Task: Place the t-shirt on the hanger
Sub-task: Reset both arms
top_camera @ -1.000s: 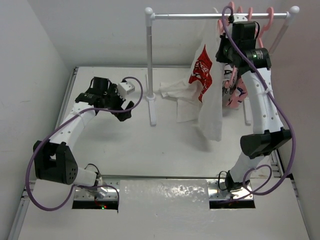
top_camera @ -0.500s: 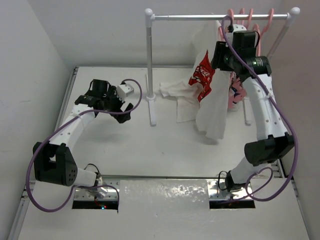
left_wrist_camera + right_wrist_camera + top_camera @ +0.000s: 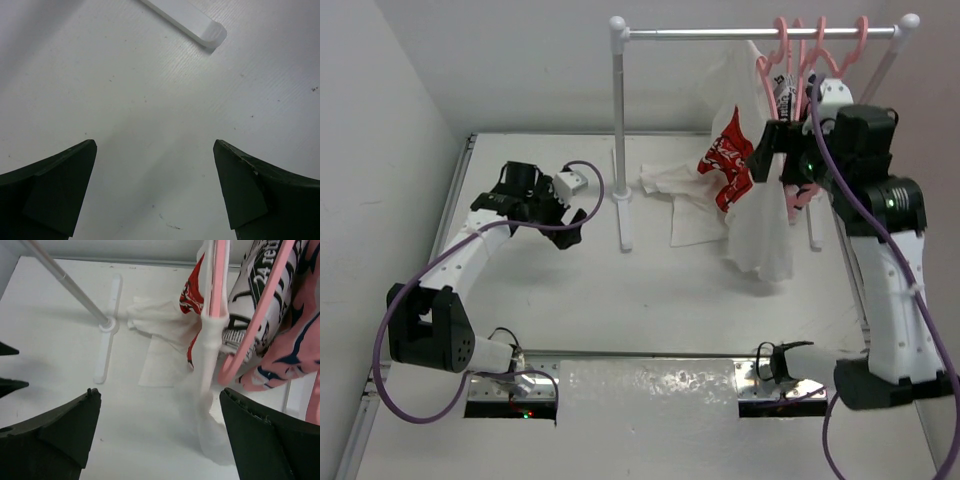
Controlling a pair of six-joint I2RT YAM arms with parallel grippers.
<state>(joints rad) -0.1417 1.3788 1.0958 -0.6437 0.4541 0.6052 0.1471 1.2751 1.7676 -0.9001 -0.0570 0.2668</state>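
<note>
The white t-shirt (image 3: 752, 205) with its red graphic hangs from a pink hanger (image 3: 781, 40) hooked on the rail. Its lower cloth trails onto the table. In the right wrist view the hanger (image 3: 216, 285) runs down through the shirt (image 3: 210, 360), just beyond my right gripper (image 3: 157, 405). That gripper is open and holds nothing. From above, the right gripper (image 3: 768, 158) sits beside the hanging shirt, apart from the hanger. My left gripper (image 3: 565, 218) is open over bare table at the left (image 3: 155, 165).
The white rack's rail (image 3: 720, 32) and left post (image 3: 620, 130) stand at the back, its foot (image 3: 190, 22) near my left gripper. More pink hangers hold a black-and-white garment (image 3: 255, 285) and a pink-and-navy one (image 3: 285, 350) right of the shirt.
My right gripper has opened, let go at the hanger and drawn back down from the rail. The shirt now hangs from the rail by its hanger. The left arm barely moved.
</note>
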